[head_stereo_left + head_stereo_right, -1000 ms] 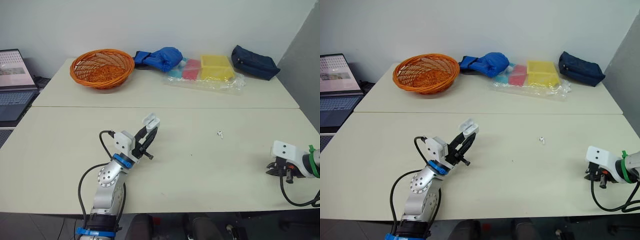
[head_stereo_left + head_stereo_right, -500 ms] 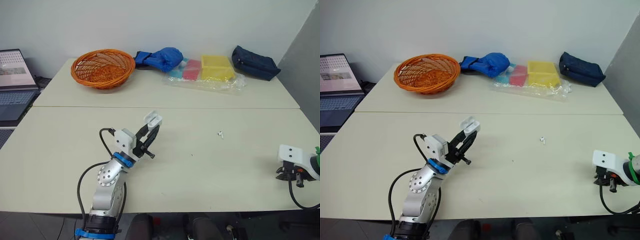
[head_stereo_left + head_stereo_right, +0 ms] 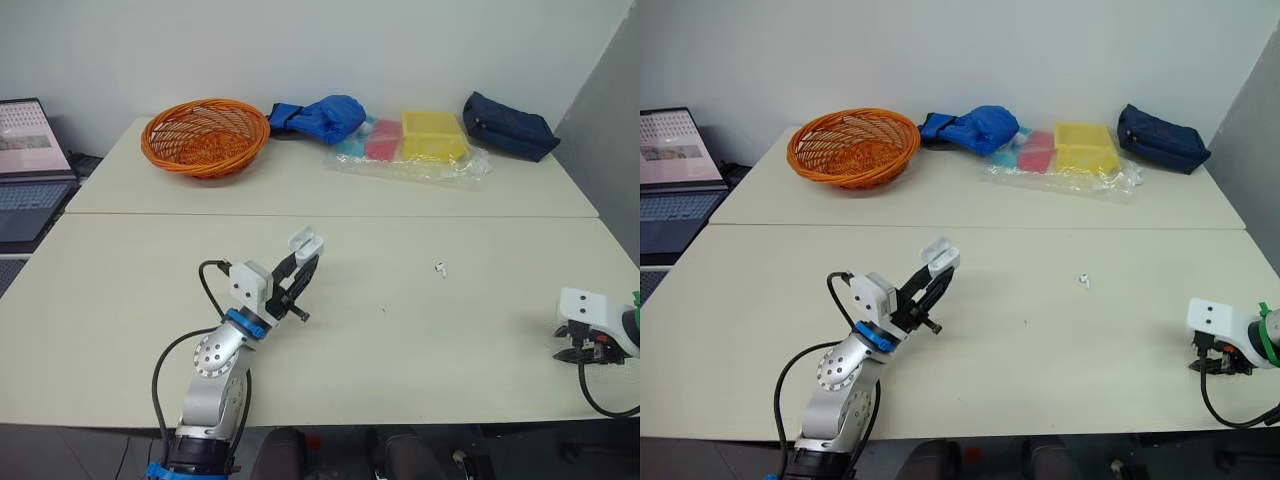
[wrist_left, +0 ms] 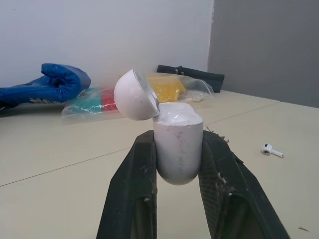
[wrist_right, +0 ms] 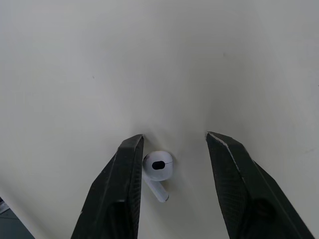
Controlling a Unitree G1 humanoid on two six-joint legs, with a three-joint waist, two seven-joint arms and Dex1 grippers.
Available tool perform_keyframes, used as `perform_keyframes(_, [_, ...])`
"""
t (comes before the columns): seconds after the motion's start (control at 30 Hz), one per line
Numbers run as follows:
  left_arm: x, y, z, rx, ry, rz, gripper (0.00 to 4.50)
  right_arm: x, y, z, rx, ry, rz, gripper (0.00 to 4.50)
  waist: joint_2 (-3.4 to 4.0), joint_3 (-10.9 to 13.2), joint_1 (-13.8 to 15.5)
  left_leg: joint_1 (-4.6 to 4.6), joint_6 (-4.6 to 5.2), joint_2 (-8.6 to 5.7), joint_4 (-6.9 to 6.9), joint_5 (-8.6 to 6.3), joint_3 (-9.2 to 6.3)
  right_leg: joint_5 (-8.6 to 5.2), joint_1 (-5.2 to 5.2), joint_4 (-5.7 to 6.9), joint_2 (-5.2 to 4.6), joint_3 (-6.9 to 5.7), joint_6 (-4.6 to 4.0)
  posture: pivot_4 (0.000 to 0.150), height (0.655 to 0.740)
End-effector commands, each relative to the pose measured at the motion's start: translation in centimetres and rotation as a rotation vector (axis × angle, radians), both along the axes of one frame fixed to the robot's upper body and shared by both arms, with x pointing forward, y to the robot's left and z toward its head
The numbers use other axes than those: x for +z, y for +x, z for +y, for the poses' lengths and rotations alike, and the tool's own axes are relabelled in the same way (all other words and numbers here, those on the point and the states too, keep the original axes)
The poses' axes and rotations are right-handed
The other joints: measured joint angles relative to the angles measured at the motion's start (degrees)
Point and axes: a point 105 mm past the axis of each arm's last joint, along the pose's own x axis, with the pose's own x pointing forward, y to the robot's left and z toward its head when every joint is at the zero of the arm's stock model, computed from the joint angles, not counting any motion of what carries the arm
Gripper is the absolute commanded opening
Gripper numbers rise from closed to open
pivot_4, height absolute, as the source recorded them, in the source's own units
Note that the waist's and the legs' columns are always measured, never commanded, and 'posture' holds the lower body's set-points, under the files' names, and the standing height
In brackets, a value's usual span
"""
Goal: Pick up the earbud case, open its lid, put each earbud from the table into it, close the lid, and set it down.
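One earbud (image 5: 158,167) is lying off-centre in our spread right gripper (image 5: 174,135), seemingly touching a finger; closing is risking a flick. Our left gripper (image 3: 938,274) is pinching the case (image 4: 178,149).

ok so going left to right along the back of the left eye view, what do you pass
laptop → orange basket → blue glove → clear plastic bag of coloured packs → dark blue pouch
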Motion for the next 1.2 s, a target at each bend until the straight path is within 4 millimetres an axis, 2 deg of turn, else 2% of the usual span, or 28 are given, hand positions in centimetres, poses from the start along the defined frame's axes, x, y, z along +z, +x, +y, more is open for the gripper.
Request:
perform_keyframes(0.03, [1.1, -0.4, -0.4, -0.008, -0.011, -0.057, 0.75, 0.4, -0.5, -0.9, -0.018, -0.033, 0.012, 2.1, 0.0, 0.0, 0.0, 0.0, 0.0, -0.01, 0.0, 0.0, 0.0, 0.0, 0.0, 0.0, -0.02, 0.0, -0.01, 0.15, 0.74])
perform_keyframes(0.23, [0.8, -0.7, -0.4, -0.007, -0.013, -0.048, 0.75, 0.4, -1.4, -1.4, -0.069, -0.022, 0.047, 2.1, 0.0, 0.0, 0.1, 0.0, 0.0, 0.0, 0.0, 0.0, 0.0, -0.01, 0.04, -0.02, -0.04, -0.03, -0.02, 0.15, 0.74])
perform_keyframes(0.43, [0.6, -0.7, -0.2, -0.003, -0.011, -0.043, 0.75, 0.2, -1.2, -1.5, -0.198, 0.035, 0.047, 2.1, 0.0, 0.0, 0.1, 0.01, 0.0, -0.01, 0.01, 0.0, -0.01, -0.03, 0.04, -0.01, -0.03, -0.03, -0.05, 0.15, 0.74])
perform_keyframes(0.67, [0.7, -0.8, -0.1, 0.004, -0.011, -0.042, 0.75, 0.3, -0.8, -1.3, -0.206, 0.044, 0.035, 2.1, 0.0, 0.0, 0.1, 0.02, 0.0, -0.02, 0.02, 0.0, -0.01, -0.02, 0.04, -0.01, -0.03, 0.0, -0.03, 0.15, 0.74])
perform_keyframes(0.87, [0.7, -0.8, -0.1, 0.003, -0.012, -0.039, 0.75, 0.5, -1.1, 0.0, -0.212, 0.091, 0.068, 2.1, 0.01, 0.0, 0.1, 0.02, 0.0, -0.01, 0.01, 0.0, -0.01, -0.01, 0.04, 0.0, -0.01, -0.03, -0.02, 0.15, 0.74])
perform_keyframes(1.2, [0.8, -0.7, 0.0, 0.004, -0.006, -0.04, 0.75, 0.2, -1.3, -0.3, -0.228, 0.077, 0.069, 2.1, 0.01, 0.0, 0.1, 0.02, 0.0, -0.01, 0.0, 0.0, -0.01, -0.02, 0.03, -0.01, -0.02, -0.02, -0.03, 0.15, 0.74])
